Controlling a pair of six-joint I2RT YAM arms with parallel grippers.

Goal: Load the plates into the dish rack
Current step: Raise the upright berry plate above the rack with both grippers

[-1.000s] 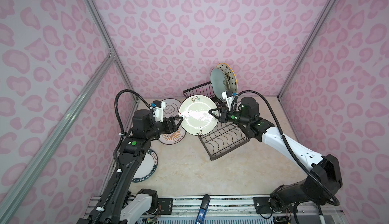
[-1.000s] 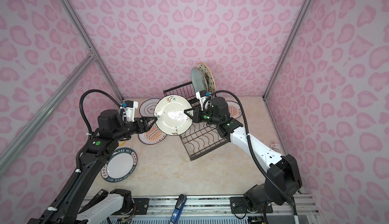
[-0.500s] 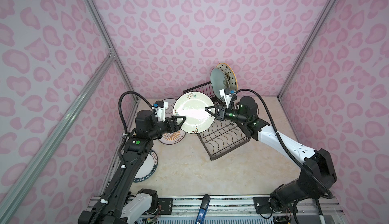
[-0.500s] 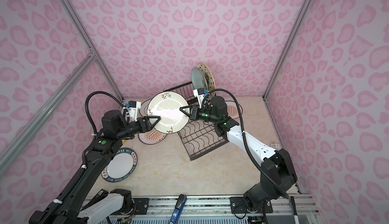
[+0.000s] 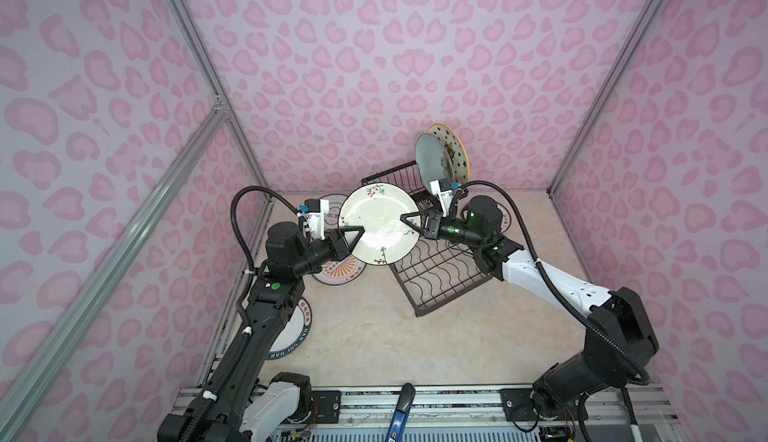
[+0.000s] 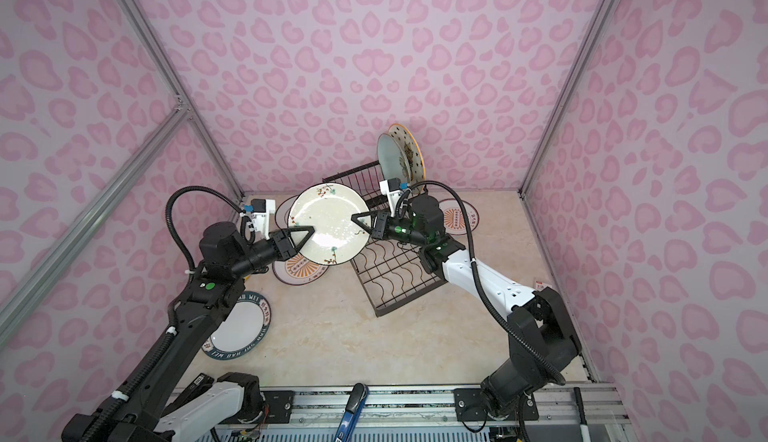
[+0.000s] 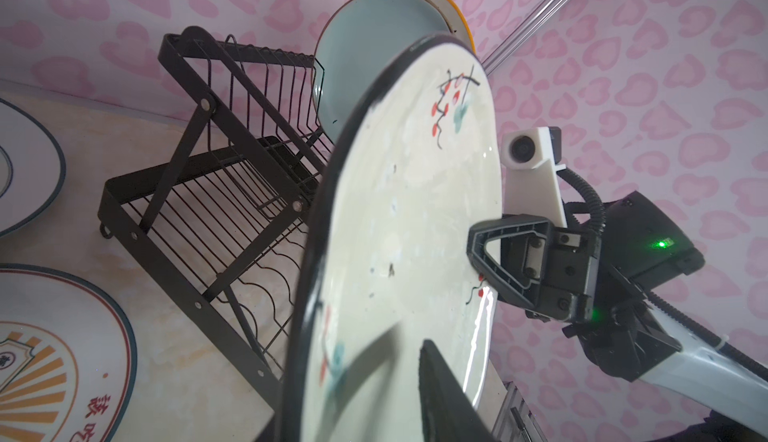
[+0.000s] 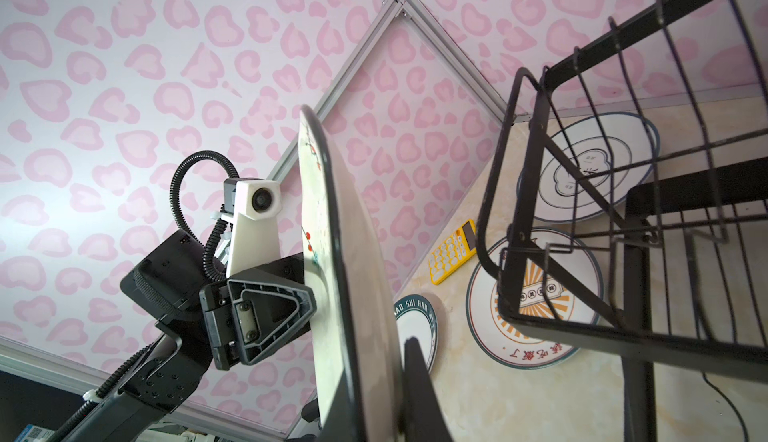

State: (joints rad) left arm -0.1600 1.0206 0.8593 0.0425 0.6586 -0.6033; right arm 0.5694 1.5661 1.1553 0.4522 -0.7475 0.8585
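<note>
The cream floral plate (image 5: 380, 224) (image 6: 328, 224) hangs tilted in the air between both arms, left of the dish rack (image 5: 436, 269) (image 6: 395, 269). My right gripper (image 5: 403, 219) (image 8: 378, 361) is shut on its right rim. My left gripper (image 5: 362, 230) (image 7: 386, 361) straddles the left rim, one finger in front of the plate's face, the other hidden behind it. A pale blue plate (image 5: 432, 165) and a starred yellow-rimmed plate (image 5: 455, 149) stand upright in the rack's raised basket.
On the table lie an orange sunburst plate (image 5: 340, 271), a second sunburst plate (image 6: 457, 219), a green-rimmed lettered plate (image 6: 241, 327) and a white black-ringed plate (image 6: 280, 211). A yellow calculator (image 8: 453, 251) lies by the left wall. A blue-handled tool (image 5: 401, 415) sits at the front rail.
The plate has shifted a little to the left in the right gripper. The left gripper's jaws have narrowed around the plate's left rim but are still partly open.
</note>
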